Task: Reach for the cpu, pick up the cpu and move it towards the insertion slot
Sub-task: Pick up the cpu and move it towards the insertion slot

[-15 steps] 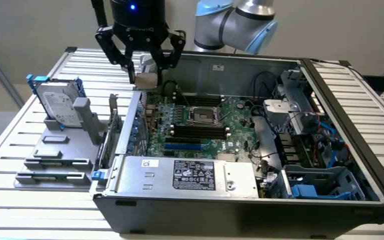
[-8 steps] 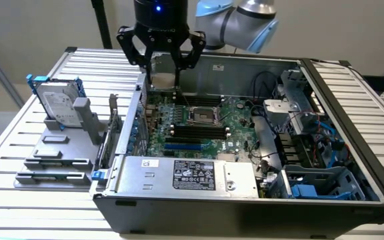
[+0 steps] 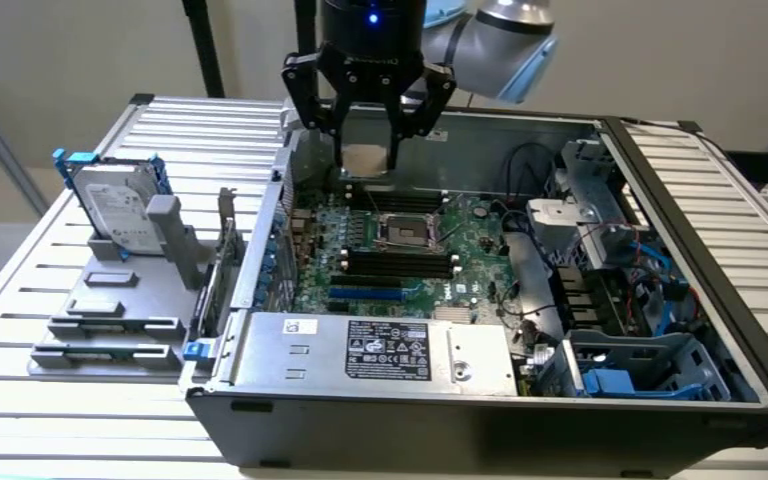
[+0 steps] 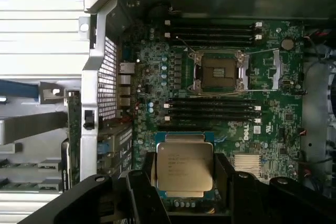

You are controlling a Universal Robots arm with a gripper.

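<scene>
Above the far part of the open black computer case (image 3: 704, 300), your black two-finger gripper (image 3: 368, 140) hangs with its fingers closed partway, pinching the small flat square cpu (image 3: 364, 158) with the silvery metal top and blue-green rim between them. In the wrist view you see the chip (image 4: 185, 166) gripped on two opposite edges by the dark fingers (image 4: 223, 174), lifted clear of the green motherboard (image 4: 273, 93) below it. The chip lies flat, metal top facing the wrist camera, its printed lettering legible there; being nearly square, it has no marked long axis, and its edges run parallel to the board's edges.

The square insertion slot (image 3: 406, 232) with the shiny metal frame and dark centre sits in the middle of the board, open and bare. In the wrist view the slot (image 4: 219, 72) lies apart from the chip, with a bank of long black memory slots (image 4: 212, 109) between them. In the exterior view, you hold the chip above and beyond the slot, near the case's far wall. On the slatted table at the exterior view's left stands an upright silver hard drive (image 3: 115, 205) with blue brackets.
</scene>
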